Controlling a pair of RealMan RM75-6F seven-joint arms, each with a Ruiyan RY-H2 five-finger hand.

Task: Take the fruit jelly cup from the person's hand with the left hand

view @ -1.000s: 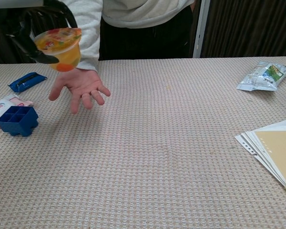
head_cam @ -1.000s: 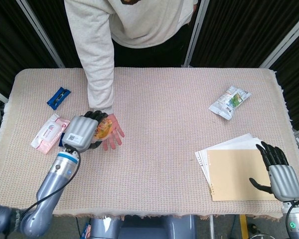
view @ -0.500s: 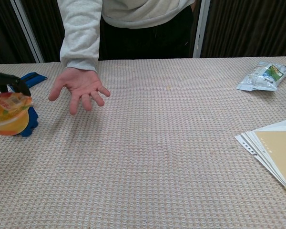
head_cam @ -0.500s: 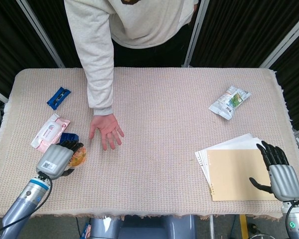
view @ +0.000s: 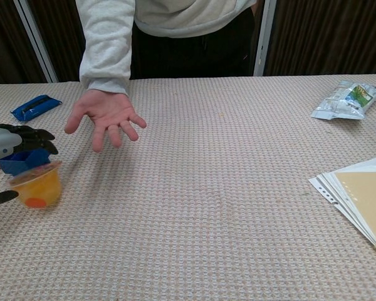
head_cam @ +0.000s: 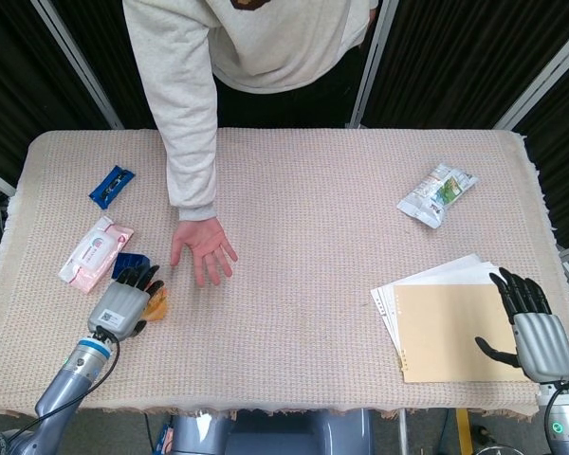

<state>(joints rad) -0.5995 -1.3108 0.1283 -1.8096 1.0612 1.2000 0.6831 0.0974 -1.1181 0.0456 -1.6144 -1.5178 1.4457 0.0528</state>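
The fruit jelly cup (head_cam: 157, 305) (view: 36, 187), orange with a printed lid, stands on the table cloth at the near left. My left hand (head_cam: 123, 303) (view: 9, 150) is right beside it, fingers stretched out above and behind the cup, thumb (view: 1, 197) low at the cup's left side; no finger plainly wraps it. The person's hand (head_cam: 204, 251) (view: 106, 116) lies palm up and empty just beyond the cup. Over by the near right edge, my right hand (head_cam: 531, 327) hovers with fingers apart, holding nothing.
A small blue box (head_cam: 128, 263) (view: 22, 162) sits just behind my left hand, next to a pink wipes pack (head_cam: 95, 253). A blue packet (head_cam: 111, 185) (view: 36, 106) lies further back. A snack bag (head_cam: 437, 194) (view: 348, 100) and stacked papers (head_cam: 446, 327) (view: 363, 194) lie on the right.
My left hand carried the cup away from the person's palm, down to the table at the near left, and its fingers have straightened off the cup. The person's hand stays put.
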